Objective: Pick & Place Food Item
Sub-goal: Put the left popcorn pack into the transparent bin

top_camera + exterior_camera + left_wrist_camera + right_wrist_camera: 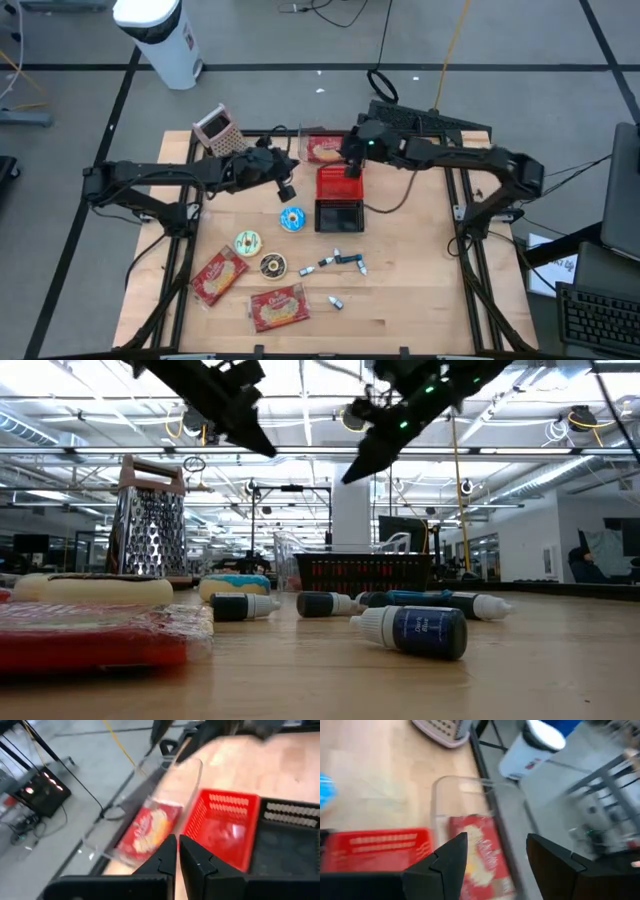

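Red basket (339, 185) beneath open right tool (352, 166).

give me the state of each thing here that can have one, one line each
left gripper, shut, empty, above the table.
right gripper, open, empty, over the clear container.
clear container, holds one red snack packet.
red basket, empty.
black basket, empty.
grater, standing upright.

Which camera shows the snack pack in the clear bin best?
The left wrist view: the snack pack lies unobstructed in the clear bin. The right wrist view's fingers partly cover it, the high view shows it small, the low view hides it.
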Robot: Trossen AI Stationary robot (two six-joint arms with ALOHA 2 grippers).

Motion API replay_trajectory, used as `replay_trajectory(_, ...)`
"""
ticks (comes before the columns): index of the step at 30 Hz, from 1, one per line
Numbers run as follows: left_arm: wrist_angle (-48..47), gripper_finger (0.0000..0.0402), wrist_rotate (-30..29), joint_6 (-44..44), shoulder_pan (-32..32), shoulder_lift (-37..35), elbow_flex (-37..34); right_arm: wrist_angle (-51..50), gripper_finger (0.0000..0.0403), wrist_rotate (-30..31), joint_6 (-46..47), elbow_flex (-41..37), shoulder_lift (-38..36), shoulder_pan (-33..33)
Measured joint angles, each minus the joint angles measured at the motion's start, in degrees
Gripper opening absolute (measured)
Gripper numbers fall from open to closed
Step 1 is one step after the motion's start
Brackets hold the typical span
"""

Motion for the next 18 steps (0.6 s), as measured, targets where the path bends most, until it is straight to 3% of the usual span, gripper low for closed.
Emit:
replay_trajectory(5, -9.9, 0.0026, -1.7, -9.0, -4.8, -4.5, 0.0, -0.3, 0.0188, -2.4, 5.3, -8.0, -10.3, 0.4)
replay_trajectory(7, -15.4, 0.0037, 0.5, -13.7, -6.8, -6.1, 0.1, -0.1, 0.0188, -2.1, 6.3, -11.7, -14.5, 0.9)
replay_trajectory(10, -22.8, 0.0074, 6.3, -22.7, -9.8, -7.1, 0.1, 2.7, 0.0186, -2.1, 8.4, -17.1, -20.6, 2.3)
replay_trajectory(14, -28.7, 0.015, 18.5, -34.4, -14.8, -7.1, 0.1, 9.7, 0.0183, -2.3, 10.5, -24.2, -28.1, 5.8)
replay_trajectory(18, -32.8, 0.0219, 28.9, -49.8, -23.9, -5.1, 0.1, 16.8, 0.0183, -2.3, 11.2, -30.4, -33.7, 10.7)
